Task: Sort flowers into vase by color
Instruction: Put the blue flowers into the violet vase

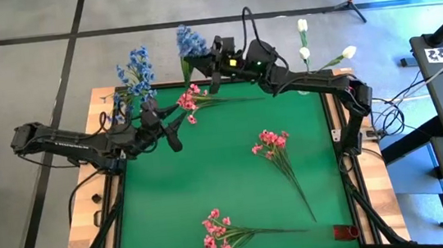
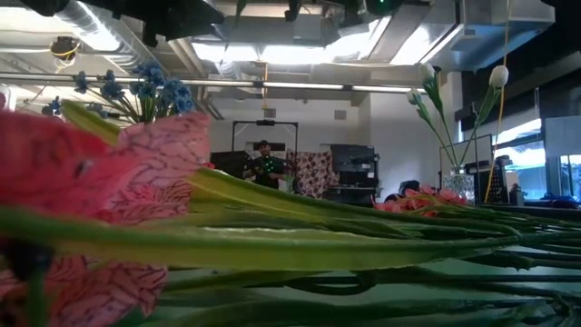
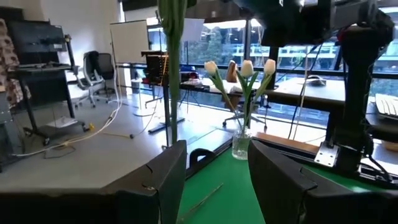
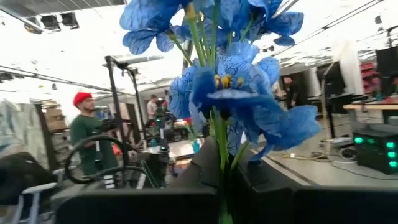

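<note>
Green matting (image 1: 228, 189) covers your table inside a wooden frame, with an office of desks, chairs and windows beyond; entries run from your left to your right.

1. Blue flowers, standing (image 1: 135, 73): upright at the far left corner of the mat; the vessel itself cannot be made out.
2. Left gripper (image 1: 175, 135): over the left side of the mat, fingers parted and empty. Its wrist view looks between those fingers toward the white tulips' glass vase (image 3: 241, 143) across the table.
3. Pink spray, far (image 1: 190, 102): lying flat just beyond the left gripper, blooms toward it, stem running away rightward along the far edge. The left arm is plainly nearer this one.
4. Blue spray, held (image 1: 190, 43): clamped by its stem in the right gripper (image 1: 214, 67), which hangs beyond the far edge near its middle. In the right wrist view the stem (image 4: 221, 155) rises straight up from between the closed fingers, blooms above.
5. Pink spray, near (image 1: 217, 236): flat at the front edge, stem pointing right.
6. Pink spray, centre (image 1: 271, 143): flat, stem slanting toward the near right corner.
7. White tulips (image 1: 306, 49): upright at the far right corner.

Judgement for your coming move: the standing blue bunch lies to the left of the held spray, so the carry runs leftward along the far edge, stem kept vertical.
</note>
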Action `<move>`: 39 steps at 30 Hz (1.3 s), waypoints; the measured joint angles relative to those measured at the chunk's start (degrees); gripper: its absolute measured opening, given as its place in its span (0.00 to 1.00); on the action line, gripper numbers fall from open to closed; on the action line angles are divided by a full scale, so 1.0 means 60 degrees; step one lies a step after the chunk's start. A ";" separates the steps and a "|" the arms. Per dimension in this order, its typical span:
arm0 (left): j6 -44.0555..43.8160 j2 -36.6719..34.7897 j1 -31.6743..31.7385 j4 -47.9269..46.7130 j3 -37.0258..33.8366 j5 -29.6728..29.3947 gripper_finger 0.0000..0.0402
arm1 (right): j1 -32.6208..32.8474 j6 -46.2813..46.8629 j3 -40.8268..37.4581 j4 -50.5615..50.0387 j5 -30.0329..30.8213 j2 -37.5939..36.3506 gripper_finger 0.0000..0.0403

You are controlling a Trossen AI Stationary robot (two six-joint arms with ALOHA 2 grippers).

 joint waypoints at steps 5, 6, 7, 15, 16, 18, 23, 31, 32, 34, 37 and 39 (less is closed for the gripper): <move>0.0467 0.0484 0.0395 -0.0050 0.0540 -0.0066 0.42 | 0.0050 0.0239 0.0009 -0.0025 -0.0225 0.0000 0.01; 0.0660 0.0691 0.0513 -0.0004 0.0751 -0.0068 0.42 | 0.0110 0.0240 0.0009 -0.0025 -0.0262 0.0000 0.01; 0.0697 0.0895 0.0636 0.0015 0.0895 -0.0144 0.42 | 0.0141 0.0217 0.0009 -0.0016 -0.0258 0.0000 0.01; -0.0115 0.1400 0.0896 0.0180 0.1368 -0.0841 0.42 | 0.0652 -0.0163 0.0012 -0.0224 0.0137 0.0000 0.01; 0.0047 0.1388 0.0845 0.0287 0.1449 -0.0920 0.42 | 0.0699 -0.0308 0.0013 -0.0390 0.0310 0.0000 0.01; 0.0711 0.1384 0.0741 0.0424 0.1777 -0.0909 0.42 | 0.0811 -0.0710 0.0014 -0.0672 0.0822 0.0000 0.01; 0.1387 0.1608 0.0706 0.0369 0.2318 -0.0670 0.42 | 0.0954 -0.1579 0.0016 -0.0740 0.1092 -0.0001 0.01; 0.1004 0.1942 0.0626 0.0331 0.2846 -0.0778 0.42 | 0.1005 -0.2477 0.0016 -0.1532 0.0680 -0.0004 0.01; 0.1004 0.1938 0.0591 0.0335 0.2864 -0.0794 0.42 | 0.1002 -0.2485 0.0016 -0.1626 0.0681 -0.0004 0.01; 0.1001 0.1924 0.0532 0.0375 0.2889 -0.0834 0.42 | 0.1002 -0.2541 0.0016 -0.1648 0.0674 -0.0004 0.01; 0.0984 0.1931 0.0431 0.0326 0.2889 -0.0887 0.42 | 0.1045 -0.2967 0.0016 -0.1630 0.0673 -0.0004 0.01; 0.0940 0.1929 0.0361 0.0324 0.2889 -0.0898 0.42 | 0.1071 -0.3094 0.0016 -0.1690 0.0670 -0.0004 0.01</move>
